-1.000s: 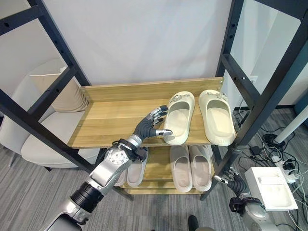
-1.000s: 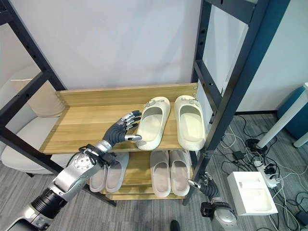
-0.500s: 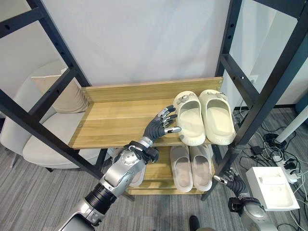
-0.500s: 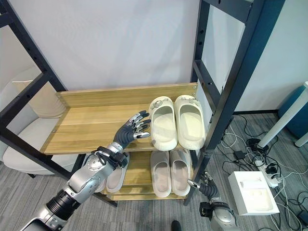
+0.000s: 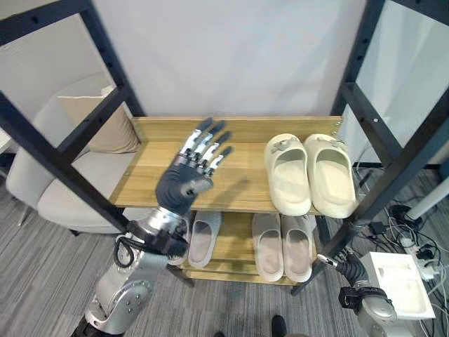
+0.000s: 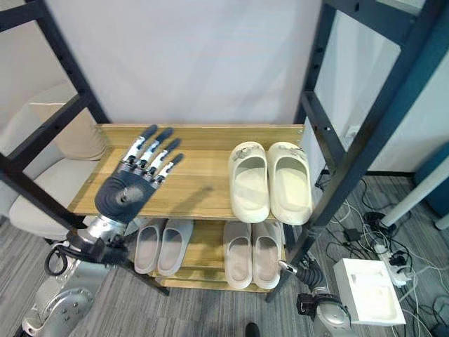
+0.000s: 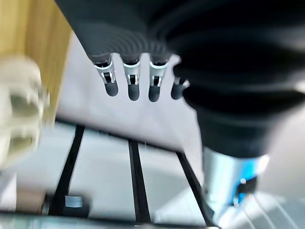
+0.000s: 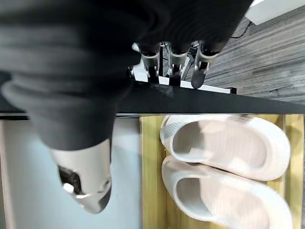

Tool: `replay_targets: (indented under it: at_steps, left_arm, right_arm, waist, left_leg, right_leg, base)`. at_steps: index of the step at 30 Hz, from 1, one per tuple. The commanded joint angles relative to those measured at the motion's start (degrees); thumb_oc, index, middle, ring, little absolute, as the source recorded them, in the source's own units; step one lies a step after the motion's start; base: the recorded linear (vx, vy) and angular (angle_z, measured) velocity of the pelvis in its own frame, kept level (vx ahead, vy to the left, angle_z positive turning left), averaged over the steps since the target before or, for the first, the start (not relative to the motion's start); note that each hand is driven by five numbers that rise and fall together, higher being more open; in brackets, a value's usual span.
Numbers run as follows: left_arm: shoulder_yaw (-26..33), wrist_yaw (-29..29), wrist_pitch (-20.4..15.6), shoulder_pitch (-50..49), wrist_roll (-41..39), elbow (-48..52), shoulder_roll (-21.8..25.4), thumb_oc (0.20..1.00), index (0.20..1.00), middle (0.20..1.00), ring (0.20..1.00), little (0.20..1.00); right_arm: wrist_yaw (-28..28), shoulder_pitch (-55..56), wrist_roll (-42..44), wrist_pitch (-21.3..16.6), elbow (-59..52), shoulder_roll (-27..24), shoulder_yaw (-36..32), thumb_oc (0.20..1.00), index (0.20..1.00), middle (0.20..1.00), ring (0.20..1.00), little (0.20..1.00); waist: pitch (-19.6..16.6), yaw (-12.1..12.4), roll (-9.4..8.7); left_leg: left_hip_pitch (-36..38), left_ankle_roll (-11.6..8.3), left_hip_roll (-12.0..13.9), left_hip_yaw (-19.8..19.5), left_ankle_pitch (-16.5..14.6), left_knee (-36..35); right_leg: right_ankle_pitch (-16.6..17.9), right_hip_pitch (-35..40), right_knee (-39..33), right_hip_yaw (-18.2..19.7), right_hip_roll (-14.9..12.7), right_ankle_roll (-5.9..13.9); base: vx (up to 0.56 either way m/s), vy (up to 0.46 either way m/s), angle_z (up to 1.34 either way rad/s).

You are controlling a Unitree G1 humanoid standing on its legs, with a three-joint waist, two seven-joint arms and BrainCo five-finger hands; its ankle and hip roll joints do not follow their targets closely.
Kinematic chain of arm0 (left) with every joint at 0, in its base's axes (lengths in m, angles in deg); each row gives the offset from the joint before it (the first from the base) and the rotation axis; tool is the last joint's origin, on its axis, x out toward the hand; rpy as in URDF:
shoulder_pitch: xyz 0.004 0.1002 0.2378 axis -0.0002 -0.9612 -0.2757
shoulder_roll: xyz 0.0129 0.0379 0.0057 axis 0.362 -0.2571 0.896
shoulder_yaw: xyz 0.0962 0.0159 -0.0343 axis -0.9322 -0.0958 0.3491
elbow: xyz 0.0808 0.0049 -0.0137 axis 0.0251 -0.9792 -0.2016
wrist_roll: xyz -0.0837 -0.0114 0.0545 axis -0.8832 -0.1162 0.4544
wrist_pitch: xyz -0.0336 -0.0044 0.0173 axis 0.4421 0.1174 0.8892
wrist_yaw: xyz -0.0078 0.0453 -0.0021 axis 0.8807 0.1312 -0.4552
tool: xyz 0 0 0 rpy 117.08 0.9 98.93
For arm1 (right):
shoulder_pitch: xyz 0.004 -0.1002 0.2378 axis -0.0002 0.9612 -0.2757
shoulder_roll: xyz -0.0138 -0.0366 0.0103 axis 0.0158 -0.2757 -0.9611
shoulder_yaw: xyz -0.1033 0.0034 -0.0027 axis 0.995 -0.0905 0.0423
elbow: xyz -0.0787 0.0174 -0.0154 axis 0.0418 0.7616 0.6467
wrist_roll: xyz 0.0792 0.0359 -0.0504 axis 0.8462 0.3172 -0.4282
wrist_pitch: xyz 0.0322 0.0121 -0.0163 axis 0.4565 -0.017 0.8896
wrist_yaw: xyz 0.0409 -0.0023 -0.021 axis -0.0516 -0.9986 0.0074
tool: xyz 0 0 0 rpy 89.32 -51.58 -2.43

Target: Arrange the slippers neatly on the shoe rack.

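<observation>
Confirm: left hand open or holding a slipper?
Open. The left hand is raised with fingers straight and spread, holding nothing; the cream slippers lie side by side on the top shelf.

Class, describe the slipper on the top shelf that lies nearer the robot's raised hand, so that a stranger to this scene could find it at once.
Find the wooden shoe rack between the black frame posts and look at its top shelf, where a cream pair sits at the right end. The slipper meant is the left one of that pair, toes toward the wall. Unlike its partner, it borders the bare stretch of shelf beside the open left hand.
</observation>
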Motion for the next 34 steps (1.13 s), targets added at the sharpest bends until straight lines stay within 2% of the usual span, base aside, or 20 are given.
replay_targets:
  at_steps: [1, 4, 7, 11, 12, 15, 19, 22, 24, 28, 34]
  left_arm:
    - [-5.51, -11.71, 2.46, 0.05, -0.19, -8.54, 7.35, 1.0, 1.0, 1.0, 1.0, 1.0]
    - [-9.87, -13.75, 4.31, -2.85, 1.88, -14.74, 8.8, 1.0, 1.0, 1.0, 1.0, 1.0]
    - [-11.69, -14.23, 4.0, -5.73, 15.11, -24.92, 10.33, 1.0, 1.0, 1.0, 1.0, 1.0]
    - [-11.6, -13.54, 3.77, -7.15, 24.05, -33.0, 8.59, 1.0, 1.0, 1.0, 1.0, 1.0]
    - [-11.64, -13.56, 3.61, -7.09, 24.19, -33.25, 8.4, 1.0, 1.0, 1.0, 1.0, 1.0]
    - [-8.08, -7.05, 2.57, -6.86, 31.97, -47.31, -0.34, 1.0, 1.0, 1.0, 1.0, 1.0]
    - [-4.04, 1.26, 1.08, -3.63, 38.2, -60.98, -7.97, 1.0, 1.0, 1.0, 1.0, 1.0]
    - [-1.13, 6.57, 0.45, -1.01, 39.61, -71.54, -12.57, 1.0, 1.0, 1.0, 1.0, 1.0]
    - [0.18, 8.08, 0.45, -0.38, 38.63, -75.07, -13.87, 1.0, 1.0, 1.0, 1.0, 1.0]
    - [3.2, 10.1, 0.03, -0.66, 35.75, -77.64, -15.14, 1.0, 1.0, 1.0, 1.0, 1.0]
    - [4.76, 10.4, -0.44, -2.17, 34.72, -76.36, -14.76, 1.0, 1.0, 1.0, 1.0, 1.0]
  right_arm:
    - [10.62, 1.72, -1.12, -5.69, 3.37, -0.5, 2.81, 1.0, 1.0, 1.0, 1.0, 1.0]
    - [11.05, -0.09, -1.07, -6.02, 3.92, -0.77, 4.15, 1.0, 1.0, 1.0, 1.0, 1.0]
    - [11.54, -0.16, 0.55, -5.82, 4.37, -1.27, 4.86, 1.0, 1.0, 1.0, 1.0, 1.0]
    - [11.55, -0.3, 0.52, -5.1, 4.94, -1.59, 5.19, 1.0, 1.0, 1.0, 1.0, 1.0]
    - [11.53, -0.32, 0.52, -5.1, 4.94, -1.64, 5.22, 1.0, 1.0, 1.0, 1.0, 1.0]
    - [9.38, -2.18, -0.21, -4.49, 7.26, -0.46, 6.13, 1.0, 1.0, 1.0, 1.0, 1.0]
    - [6.25, -5.3, -1.09, -3.93, 11.02, 1.4, 6.99, 1.0, 1.0, 1.0, 1.0, 1.0]
    - [3.48, -7.96, -2.93, -3.92, 14.87, 2.55, 7.46, 1.0, 1.0, 1.0, 1.0, 1.0]
    - [2.7, -8.36, -2.92, -3.98, 16.08, 3.12, 7.27, 1.0, 1.0, 1.0, 1.0, 1.0]
    - [1.54, -8.3, -2.39, -4.29, 17.77, 4.24, 6.15, 1.0, 1.0, 1.0, 1.0, 1.0]
    - [0.96, -7.69, -2.36, -4.64, 19.2, 4.81, 4.86, 1.0, 1.0, 1.0, 1.0, 1.0]
  waist:
    - [-2.07, -2.97, -2.39]
    - [-2.13, -3.03, -2.26]
    - [-2.44, -3.3, -2.33]
    - [-2.65, -3.43, -2.51]
    - [-2.66, -3.47, -2.46]
    - [-2.6, -3.41, -2.79]
    - [-2.62, -3.1, -3.31]
    - [-2.6, -2.94, -3.65]
    - [-2.6, -2.97, -3.74]
    - [-2.52, -2.88, -3.85]
    - [-2.39, -2.75, -3.85]
  left_leg:
    - [-1.4, -0.67, 1.28, -2.26, -2.16, -0.36]
    - [-1.27, -0.61, 1.46, -1.96, -2.12, -0.36]
    - [-1.03, -0.59, 1.62, -1.75, -2.2, -0.36]
    - [-1.0, -0.58, 1.8, -1.56, -2.27, -0.36]
    - [-1.0, -0.58, 1.8, -1.56, -2.27, -0.36]
    - [-0.99, -0.48, 1.7, -1.73, -2.24, -0.36]
    - [-0.95, -0.42, 1.65, -1.87, -2.14, -0.36]
    - [-0.72, -0.36, 1.58, -1.71, -2.16, -0.36]
    - [-0.61, -0.37, 1.57, -1.62, -2.17, -0.36]
    - [-0.51, -0.36, 1.55, -1.51, -2.21, -0.36]
    - [-0.31, -0.27, 1.53, -1.62, -2.39, -0.36]
  right_leg:
    - [-5.15, 0.77, 1.07, 0.81, -1.13, 3.63]
    - [-5.28, 0.66, 1.29, 0.91, -1.13, 3.6]
    - [-5.45, 0.51, 1.44, 1.38, -0.96, 3.49]
    - [-5.46, 0.41, 1.44, 1.56, -0.94, 3.39]
    - [-5.46, 0.41, 1.44, 1.56, -0.95, 3.39]
    - [-5.43, 0.39, 1.36, 1.65, -0.95, 3.17]
    - [-5.43, 0.46, 1.32, 1.62, -0.91, 2.94]
    - [-5.48, 0.61, 1.37, 1.7, -0.9, 2.75]
    - [-5.47, 0.74, 1.33, 1.76, -0.96, 2.73]
    - [-5.52, 0.8, 1.34, 1.69, -1.0, 2.69]
    - [-5.59, 1.03, 1.28, 1.66, -1.06, 2.73]
  base:
    - [-0.04, 0.028, -0.07]
    - [-0.01, 0.021, -0.13]
    - [0.0, 0.01, 0.03]
    - [0.0, 0.0, 0.0]
    - [0.0, 0.0, 0.0]
    - [0.0, -0.004, -0.03]
    - [0.0, -0.006, -0.04]
    - [0.0, 0.0, 0.0]
    - [0.0, 0.0, 0.0]
    - [0.0, 0.0, 0.0]
    - [0.0, 0.0, 0.0]
